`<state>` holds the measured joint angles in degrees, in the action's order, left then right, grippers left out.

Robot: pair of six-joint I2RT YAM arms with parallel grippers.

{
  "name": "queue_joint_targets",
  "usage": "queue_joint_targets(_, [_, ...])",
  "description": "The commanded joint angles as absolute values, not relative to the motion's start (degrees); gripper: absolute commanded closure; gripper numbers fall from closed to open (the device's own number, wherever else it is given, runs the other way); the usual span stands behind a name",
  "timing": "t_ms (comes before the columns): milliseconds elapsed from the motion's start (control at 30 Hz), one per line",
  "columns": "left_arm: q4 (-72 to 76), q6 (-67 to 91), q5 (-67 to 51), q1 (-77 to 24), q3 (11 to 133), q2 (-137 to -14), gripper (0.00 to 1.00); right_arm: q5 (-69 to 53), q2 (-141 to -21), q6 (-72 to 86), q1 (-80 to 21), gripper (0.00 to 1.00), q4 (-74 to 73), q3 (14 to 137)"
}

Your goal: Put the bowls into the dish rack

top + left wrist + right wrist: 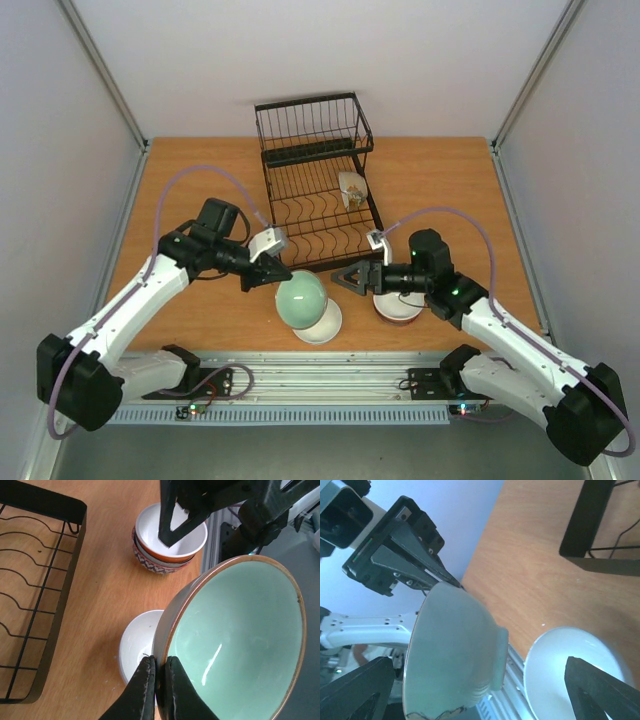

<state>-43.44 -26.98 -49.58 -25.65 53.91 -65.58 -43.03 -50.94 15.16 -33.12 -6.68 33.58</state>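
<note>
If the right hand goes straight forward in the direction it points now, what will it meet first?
Most likely the pale green bowl, which the left hand holds pinched by the rim. The right hand is open and points at it, with the bowl framed between its fingers in the wrist view. The gap is hard to judge.

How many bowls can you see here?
5: green bowl pinched by left fingers, white bowl under it, orange bowl stacked on patterned bowl, cream bowl in rack.
</note>
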Motion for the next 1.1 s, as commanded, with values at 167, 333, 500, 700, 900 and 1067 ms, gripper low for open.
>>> queue_joint_targets(167, [-42.40,-26.27,-58.93,-23.39,55.61,-64.53,1.00,-50.00,-55.19,24.62,-36.11,0.03,12.77,31.32])
queue_joint_targets(333, [-42.58,-26.72,-59.22,-23.30,55.59,-64.28,0.99,-50.06,-57.58,25.66,-37.74,0.01,15.69,31.12])
queue_joint_targets(500, [-42.00,-26.63,-58.81,-23.20,55.28,-63.40,1.00,-48.54,-59.99,24.84,-40.75,0.01,15.57,31.51])
queue_joint_targets(700, [-41.45,-26.53,-58.23,-22.97,54.90,-62.87,0.99,-47.29,-63.05,23.61,-44.61,0.04,14.54,33.13])
queue_joint_targets(900, [-41.11,-26.37,-57.80,-22.94,54.59,-62.84,0.99,-47.26,-64.32,23.77,-45.94,0.12,14.69,33.92])
queue_joint_targets(1067, [-40.83,-26.47,-57.28,-22.94,54.22,-63.08,0.99,-47.55,-63.84,24.27,-46.05,0.27,15.52,33.75])
